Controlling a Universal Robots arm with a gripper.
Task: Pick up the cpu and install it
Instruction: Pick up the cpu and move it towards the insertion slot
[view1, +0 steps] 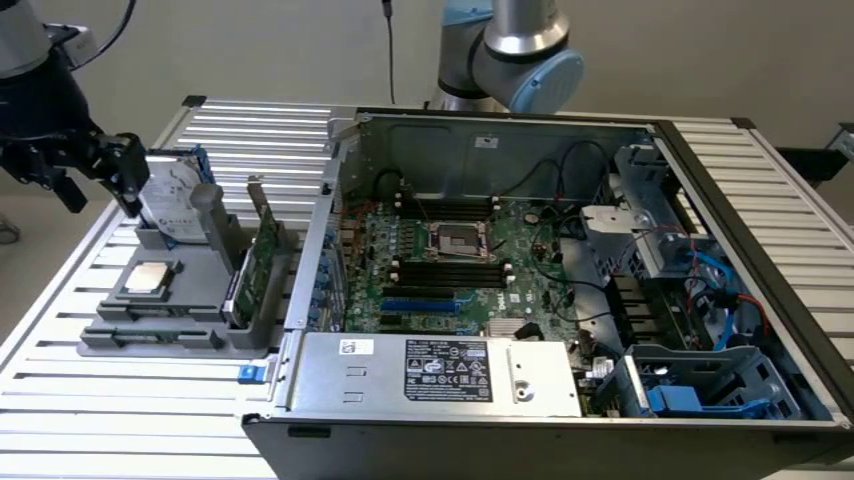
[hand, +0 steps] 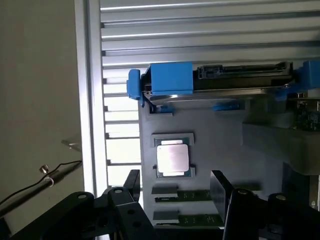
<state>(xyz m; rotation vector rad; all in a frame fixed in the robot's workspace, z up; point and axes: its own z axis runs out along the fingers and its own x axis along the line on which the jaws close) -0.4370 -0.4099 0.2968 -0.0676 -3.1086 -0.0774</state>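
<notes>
- jaws spread apart with nothing between them: released; in the exterior view they hang over the counter (view1: 120, 420) edge, just to the exterior view's left of the hard drive (view1: 174, 200)
- hard drive stands on edge in a grey holder (view1: 198, 285), blue handles at its ends
- cpu (view1: 147, 278) lies flat, silver top up, in a square recess of the holder, near the hard drive on the side toward the exterior camera, clear of the jaws
- wrist view: cpu (hand: 172, 157) sits between the hard drive (hand: 235, 82) and the two dark fingertips (hand: 220, 187), touching neither
- memory sticks (view1: 147, 335) lie flat in holder slots, farther from the hard drive than the cpu is
- green card (view1: 254, 265) stands on edge in the holder, just to the exterior view's right of the hard drive
- open computer case (view1: 494, 150) sits farther to that side; its socket (view1: 454, 240) — dark square, metal frame — is well apart from the hard drive
</notes>
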